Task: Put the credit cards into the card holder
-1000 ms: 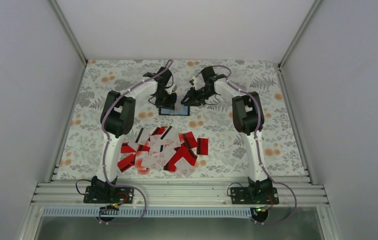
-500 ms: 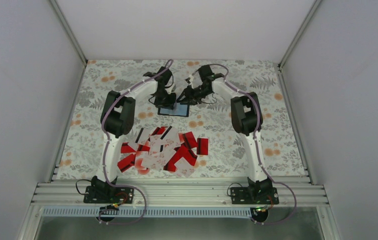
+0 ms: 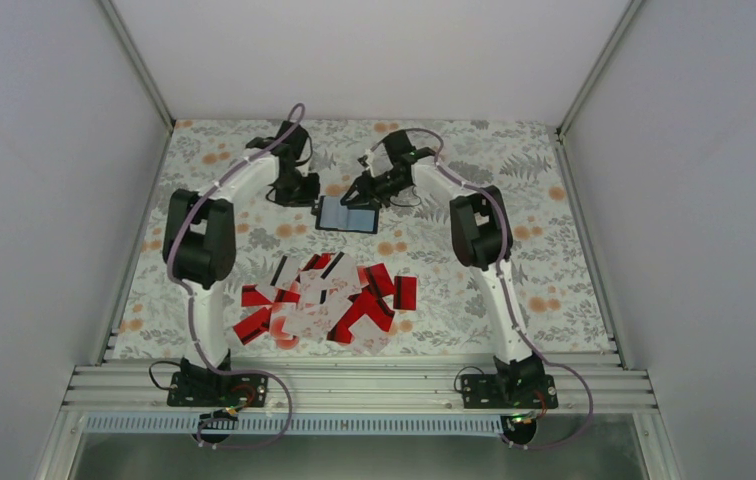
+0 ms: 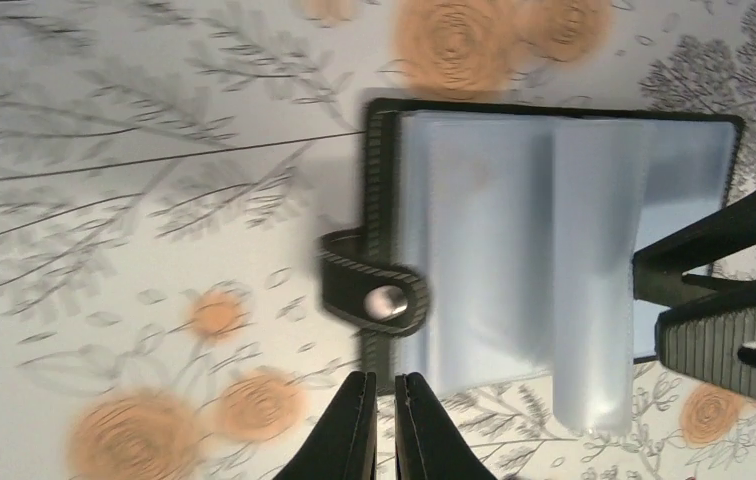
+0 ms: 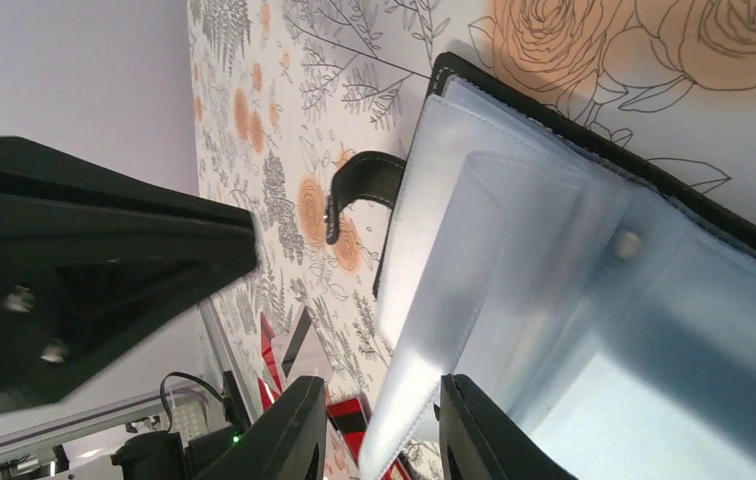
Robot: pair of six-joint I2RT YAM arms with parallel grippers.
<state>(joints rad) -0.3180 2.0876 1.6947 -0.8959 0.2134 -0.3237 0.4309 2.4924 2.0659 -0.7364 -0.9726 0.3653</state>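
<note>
The card holder (image 3: pixel 347 214) lies open at the back of the table, black outside and pale blue inside. Its snap tab (image 4: pixel 374 296) sticks out on the left. My left gripper (image 4: pixel 384 402) hovers just off the holder's left edge, with its jaws almost touching and nothing between them. My right gripper (image 5: pixel 384 430) is open at the holder's right side. A raised clear sleeve (image 5: pixel 454 300) of the holder stands between its fingers, against one of them. The credit cards (image 3: pixel 324 300), red and white, lie heaped nearer the arm bases. A few red ones (image 5: pixel 349 412) show under the right wrist.
A floral cloth (image 3: pixel 554 260) covers the table. White walls close it in on the left, right and back. An aluminium rail (image 3: pixel 354 385) with both arm bases runs along the near edge.
My left arm has swung left off the card holder. The holder now lies less covered, with its blue inside showing. My right gripper has shifted slightly left over it.
</note>
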